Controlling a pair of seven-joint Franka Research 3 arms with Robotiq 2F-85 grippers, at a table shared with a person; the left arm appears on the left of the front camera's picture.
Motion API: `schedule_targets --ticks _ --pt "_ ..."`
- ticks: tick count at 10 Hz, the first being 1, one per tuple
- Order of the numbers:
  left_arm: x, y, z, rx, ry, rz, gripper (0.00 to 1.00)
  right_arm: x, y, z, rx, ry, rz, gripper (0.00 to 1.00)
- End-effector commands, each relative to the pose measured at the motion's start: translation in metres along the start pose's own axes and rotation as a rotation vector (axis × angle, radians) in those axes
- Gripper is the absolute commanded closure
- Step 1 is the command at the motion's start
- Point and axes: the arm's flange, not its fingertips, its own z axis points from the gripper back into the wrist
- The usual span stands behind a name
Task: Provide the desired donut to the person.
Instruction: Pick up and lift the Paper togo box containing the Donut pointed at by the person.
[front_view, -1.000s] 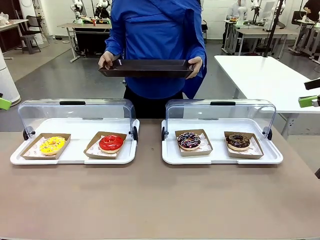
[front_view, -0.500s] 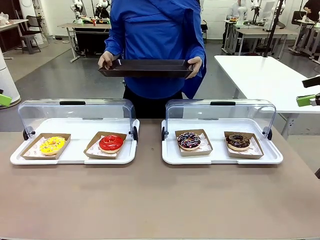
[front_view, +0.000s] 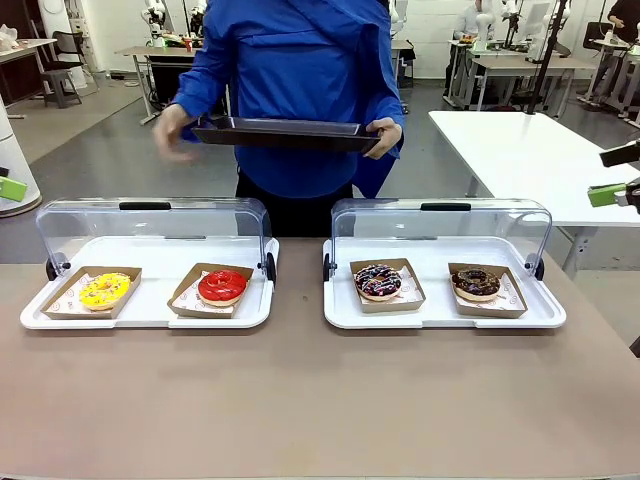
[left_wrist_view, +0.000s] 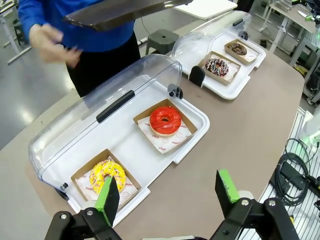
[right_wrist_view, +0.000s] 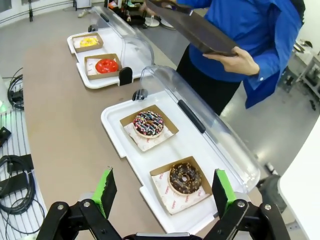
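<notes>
Table (front_view: 300, 400) carrying four donuts (front_view: 222, 285), none being delivered yet; person (front_view: 300, 60) holding tray (front_view: 285, 133); left gripper (left_wrist_view: 166, 189), right gripper (right_wrist_view: 163, 189) hanging spread, empty.

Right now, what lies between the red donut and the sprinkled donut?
In the front view, between red donut and sprinkled donut: the left tray rim, a bare strip of table, the right tray rim, and a black lid hinge on each.
</notes>
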Motion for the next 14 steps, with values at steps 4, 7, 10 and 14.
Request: schedule_targets --ticks 4,7,10,14 --pt "-0.0023 -0.0004 0.0021 0.0 0.016 0.011 0.0 -0.0018 -0.0004 0.0027 -0.003 0.003 -0.008 0.0" --pt "-0.0023 -0.0004 0.0021 0.0 0.016 0.011 0.0 -0.0018 -0.0004 0.0027 -0.003 0.003 -0.008 0.0" --pt "-0.0023 -0.0004 0.0021 0.0 0.016 0.011 0.0 -0.0018 -0.0004 0.0027 -0.003 0.003 -0.008 0.0" --pt "-0.0023 -0.0004 0.0021 0.0 0.016 0.011 0.0 -0.0018 -0.0004 0.0027 -0.003 0.003 -0.008 0.0"
